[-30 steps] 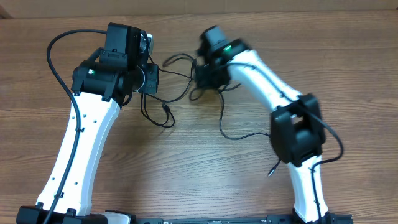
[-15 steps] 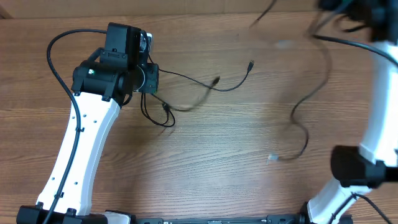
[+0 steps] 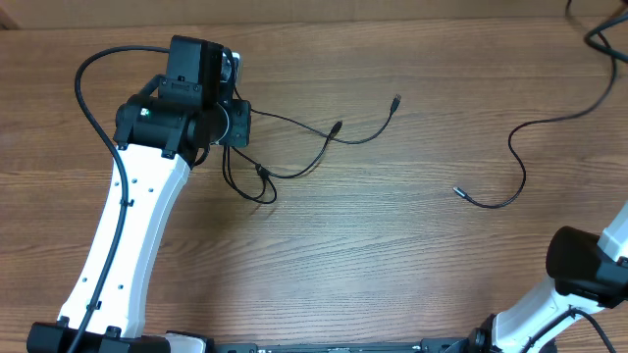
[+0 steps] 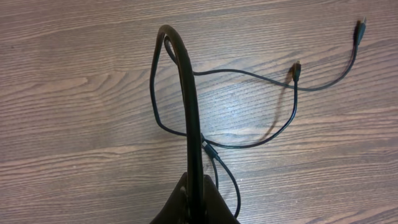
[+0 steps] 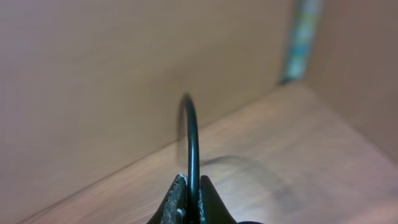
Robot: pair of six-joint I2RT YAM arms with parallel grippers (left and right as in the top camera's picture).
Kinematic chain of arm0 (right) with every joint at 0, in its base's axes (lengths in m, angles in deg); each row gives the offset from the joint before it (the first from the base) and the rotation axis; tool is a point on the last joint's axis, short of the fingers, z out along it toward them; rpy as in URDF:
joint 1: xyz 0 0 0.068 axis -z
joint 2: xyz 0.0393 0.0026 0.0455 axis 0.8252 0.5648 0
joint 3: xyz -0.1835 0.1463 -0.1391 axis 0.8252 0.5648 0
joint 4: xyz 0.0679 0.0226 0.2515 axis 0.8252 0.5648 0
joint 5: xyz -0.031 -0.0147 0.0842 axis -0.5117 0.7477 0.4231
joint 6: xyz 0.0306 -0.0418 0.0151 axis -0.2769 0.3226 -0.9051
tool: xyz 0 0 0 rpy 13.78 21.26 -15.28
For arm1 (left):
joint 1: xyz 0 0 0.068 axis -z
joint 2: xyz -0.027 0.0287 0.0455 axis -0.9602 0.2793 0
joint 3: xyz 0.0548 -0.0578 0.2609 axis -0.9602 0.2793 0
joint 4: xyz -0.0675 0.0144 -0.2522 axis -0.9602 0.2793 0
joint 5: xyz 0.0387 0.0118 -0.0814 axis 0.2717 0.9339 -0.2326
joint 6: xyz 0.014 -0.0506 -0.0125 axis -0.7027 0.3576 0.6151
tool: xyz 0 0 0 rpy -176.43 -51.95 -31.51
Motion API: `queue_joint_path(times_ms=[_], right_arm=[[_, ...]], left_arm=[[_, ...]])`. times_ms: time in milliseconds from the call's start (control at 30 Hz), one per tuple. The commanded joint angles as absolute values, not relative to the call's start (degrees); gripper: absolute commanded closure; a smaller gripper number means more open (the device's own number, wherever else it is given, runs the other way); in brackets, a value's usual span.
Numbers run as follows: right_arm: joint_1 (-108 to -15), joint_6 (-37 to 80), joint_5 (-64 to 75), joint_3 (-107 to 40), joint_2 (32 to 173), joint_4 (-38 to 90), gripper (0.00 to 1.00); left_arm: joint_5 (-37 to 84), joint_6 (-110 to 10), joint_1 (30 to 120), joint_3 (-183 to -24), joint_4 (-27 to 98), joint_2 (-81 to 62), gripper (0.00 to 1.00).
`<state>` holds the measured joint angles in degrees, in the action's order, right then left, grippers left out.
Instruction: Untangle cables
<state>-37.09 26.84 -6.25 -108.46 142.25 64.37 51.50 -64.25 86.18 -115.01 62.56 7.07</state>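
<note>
Finding: left tool (image 4: 194, 190) grips the looped cable (image 3: 294, 125) lying on the desk (image 3: 392, 265). The right tool (image 5: 191, 190) grips the second cable (image 3: 523, 176), which trails well apart at the right. Recommend laying both strands flat without re-crossing.

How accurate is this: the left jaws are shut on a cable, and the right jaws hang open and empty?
Wrong about the right jaws: the right wrist view shows them shut on a thin black cable. The left jaws are shut on another cable, as stated.
</note>
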Motion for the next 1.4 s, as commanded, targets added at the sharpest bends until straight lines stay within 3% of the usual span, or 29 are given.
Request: queue_joint_path(times_ms=[0,133,567,667,767,800,867,900,933,967,1100,1367], right_arm=[[-36.11,24.33,-22.91,-107.71,142.93,64.3,0.96],[-34.88,17.79,-33.68,-105.73,142.95,65.68,0.96],[-30.34,14.19,-35.39,-91.76,143.15,64.37,0.96],[-29.35,14.21,-32.11,-87.08,143.15,65.63,0.92],[-28.78,14.23,-28.54,-83.43,143.15,67.75,0.84],[-28.57,14.25,-27.01,-82.45,143.17,68.63,0.77],[-28.52,14.47,-23.82,-81.27,143.15,69.3,0.54],[-28.54,14.58,-21.64,-81.18,143.17,69.72,0.35],[-28.54,15.37,-18.88,-81.18,143.17,70.18,0.23],[-28.54,17.44,-15.19,-81.18,143.15,70.86,0.19],[-28.65,25.62,1.18,-80.87,143.17,77.04,0.15],[-28.85,23.72,3.1,-71.83,143.19,83.69,0.19]], left_arm=[[50.45,-63.18,86.56,-114.71,62.16,7.64,0.96],[46.28,-63.18,86.58,-114.71,60.41,7.64,0.96],[42.19,-63.18,86.6,-114.71,57.86,7.64,0.96],[42.21,-63.2,86.6,-114.71,57.81,7.64,0.96],[42.25,-63.2,86.6,-114.71,57.88,7.64,0.96],[42.23,-63.18,86.6,-114.71,57.94,7.64,0.96],[42.23,-63.18,86.6,-114.71,58.08,7.64,0.96],[42.23,-63.2,86.6,-114.71,58.1,7.64,0.96],[42.23,-63.2,86.6,-114.71,58.12,7.64,0.96],[42.25,-63.2,86.6,-114.71,58.14,7.64,0.96],[42.32,-63.18,86.6,-114.71,58.21,7.64,0.96],[42.34,-63.2,86.6,-114.71,58.21,7.64,0.96]])
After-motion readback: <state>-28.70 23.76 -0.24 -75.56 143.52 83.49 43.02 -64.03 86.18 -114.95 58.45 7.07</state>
